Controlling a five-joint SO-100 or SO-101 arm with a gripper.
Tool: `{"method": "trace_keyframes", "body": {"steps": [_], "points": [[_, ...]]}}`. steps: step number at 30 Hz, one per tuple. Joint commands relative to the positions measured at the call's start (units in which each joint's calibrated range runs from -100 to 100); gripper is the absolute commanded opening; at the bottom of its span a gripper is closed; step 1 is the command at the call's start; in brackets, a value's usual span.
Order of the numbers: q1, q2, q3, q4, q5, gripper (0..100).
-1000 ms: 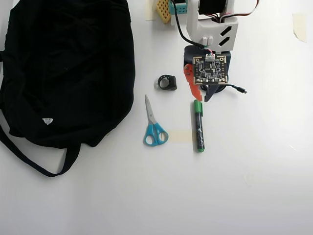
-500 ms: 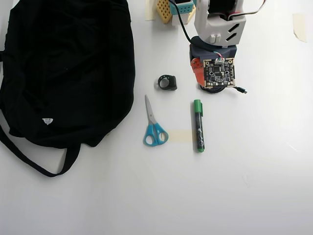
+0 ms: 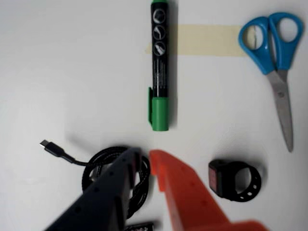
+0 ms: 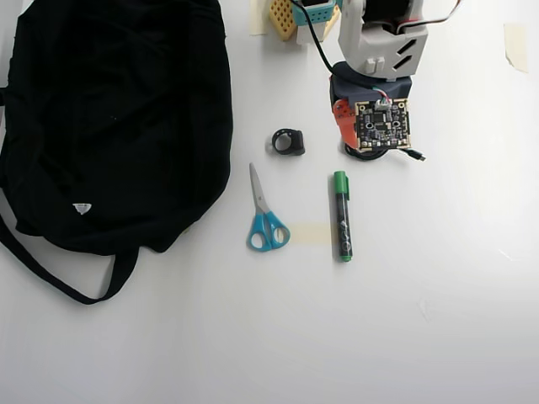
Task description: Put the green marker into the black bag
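Gripper (image 3: 144, 155) in our wrist view: black and orange fingers nearly together, holding nothing, over a coiled black cable (image 3: 98, 166). Just beyond its tips we see the green-capped dark marker (image 3: 160, 65). In the overhead view, the large black fabric bag (image 4: 114, 118) lies well left of the gripper (image 4: 347, 145).

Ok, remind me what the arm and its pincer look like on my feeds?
The pincer has one dark blue-black finger and one bright orange finger dotted with small holes, both tapering to the tips. From overhead, the arm is white plastic with slanted slots, a bare dark circuit board with gold corner pads on the wrist, plus black and red-white wires running up to the base.
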Motion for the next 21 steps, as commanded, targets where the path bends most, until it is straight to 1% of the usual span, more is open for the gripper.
{"method": "trace_keyframes", "body": {"steps": [1,13,15,18,21], "points": [[-0.33,-0.62,-1.36,0.3,-0.17,3],[-0.33,-0.54,1.52,0.3,-2.53,4],[-0.33,-0.46,1.52,0.3,-2.58,9],[-0.41,-0.46,1.52,0.3,-2.58,19],[-0.86,-0.21,1.52,0.3,-2.47,25]]}}
